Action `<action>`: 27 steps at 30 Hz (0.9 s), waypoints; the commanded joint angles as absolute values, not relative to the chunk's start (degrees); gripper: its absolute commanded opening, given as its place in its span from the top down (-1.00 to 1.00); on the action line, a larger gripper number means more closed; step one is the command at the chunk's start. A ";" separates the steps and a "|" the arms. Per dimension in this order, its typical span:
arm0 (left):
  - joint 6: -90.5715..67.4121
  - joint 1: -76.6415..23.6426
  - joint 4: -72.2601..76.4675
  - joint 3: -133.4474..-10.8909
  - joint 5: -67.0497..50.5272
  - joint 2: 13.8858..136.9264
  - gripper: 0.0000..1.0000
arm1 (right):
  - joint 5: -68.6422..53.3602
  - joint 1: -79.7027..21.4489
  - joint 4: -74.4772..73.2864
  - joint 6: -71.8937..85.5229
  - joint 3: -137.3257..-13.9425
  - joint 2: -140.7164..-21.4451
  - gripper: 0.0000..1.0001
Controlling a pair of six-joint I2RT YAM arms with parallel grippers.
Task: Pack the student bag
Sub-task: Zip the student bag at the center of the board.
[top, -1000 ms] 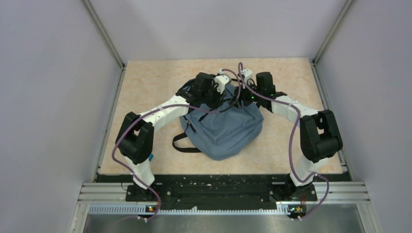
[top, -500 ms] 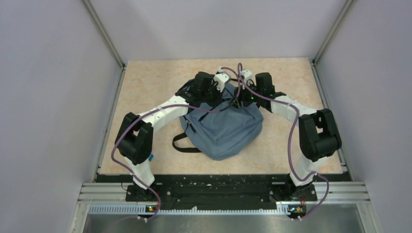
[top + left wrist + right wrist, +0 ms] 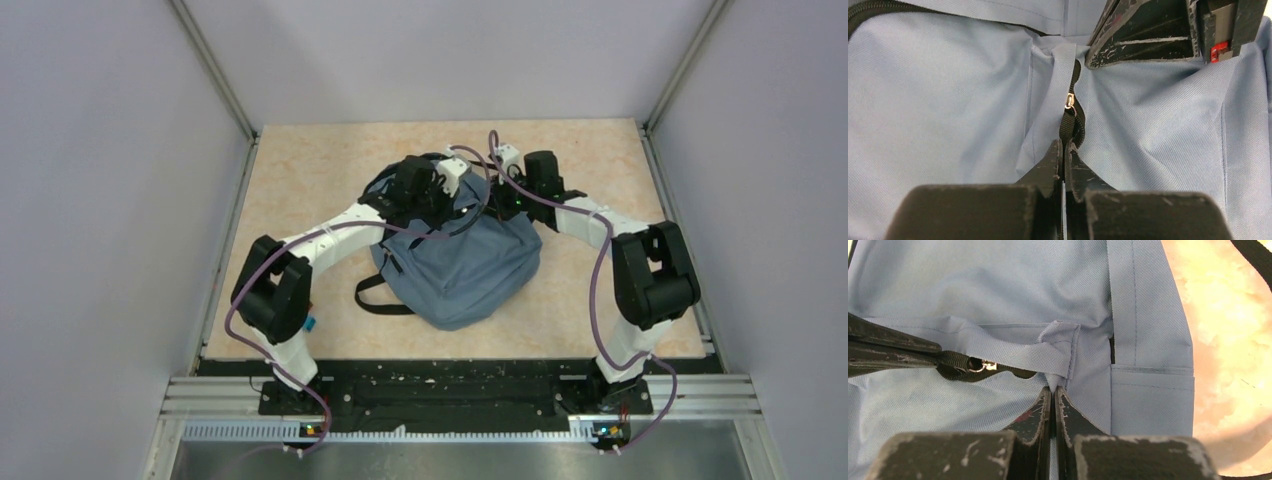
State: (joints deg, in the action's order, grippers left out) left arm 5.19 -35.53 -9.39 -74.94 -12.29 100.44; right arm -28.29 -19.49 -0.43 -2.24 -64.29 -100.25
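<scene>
Left pincer was clamped right down, fingers pressed together with no gap, and it had the black zipper pull nipped between its tips, the little metal ring showing just beyond them. Right pincer was closed tight as well, biting the fold of slate-blue cloth directly below a stitched fabric tab at the end of the zipper line. The two were working almost nose to nose: from the right wrist the left one's dark fingers came in from the side with the pull in their grip, just beside that tab. From above, the student bag lay flat in the middle of the bench, its long axis running from the near edge toward the far wall, rounded end toward the arm bases and the gripped end farthest away. A black strap looped out on the bag's left side.
</scene>
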 commanded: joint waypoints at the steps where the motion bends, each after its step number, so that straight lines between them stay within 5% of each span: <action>1: 1.23 -35.45 -7.38 -72.28 -9.02 95.10 1.00 | -24.19 -20.05 3.04 -1.55 -65.32 -99.55 1.00; 27: -12.77 -34.56 -7.56 -53.57 -0.73 77.36 1.00 | -10.73 -20.03 2.27 4.22 -65.29 -98.87 1.00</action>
